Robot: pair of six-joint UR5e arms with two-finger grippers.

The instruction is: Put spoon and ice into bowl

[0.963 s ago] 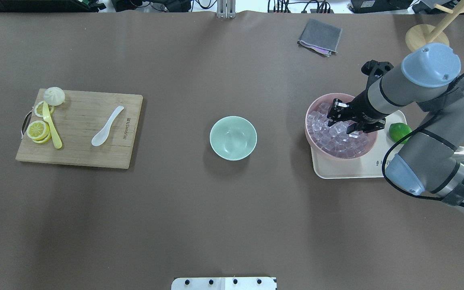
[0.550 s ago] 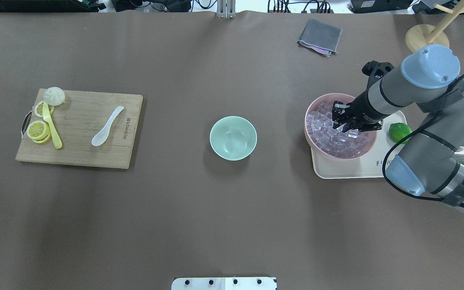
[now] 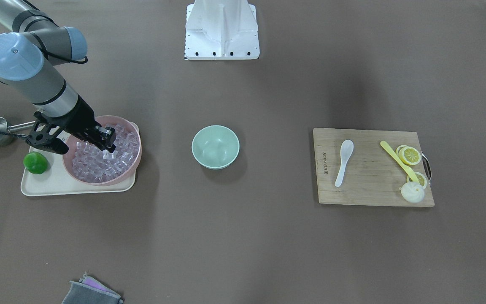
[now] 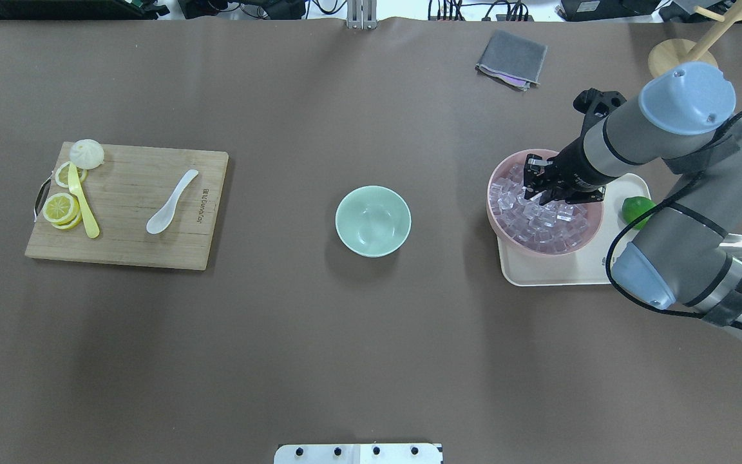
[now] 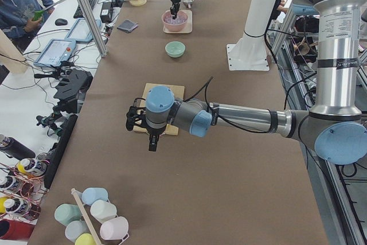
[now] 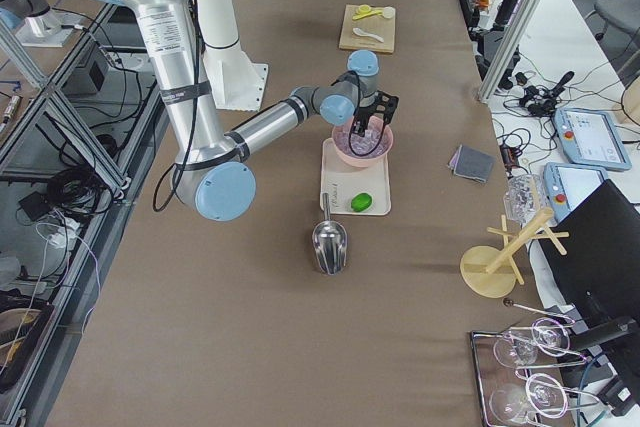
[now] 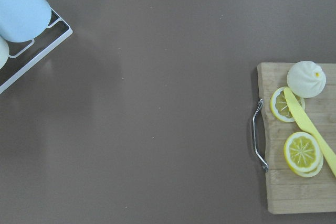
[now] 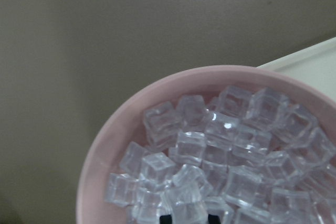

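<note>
The right gripper (image 4: 536, 187) points down, its fingers nipped on the ice (image 8: 186, 208), while the left gripper (image 5: 152, 140) hangs downward from its outstretched arm.

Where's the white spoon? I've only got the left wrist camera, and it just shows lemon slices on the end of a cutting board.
Observer: The spoon lies on that cutting board's other half, nearer the table's middle.
Operator: Has anything been dropped in yet?
Observer: No, the bowl at mid-table looks empty.
Operator: And the right arm?
Observer: Its tool is down in the pink bowl, apparently closed around one piece of ice.
</note>
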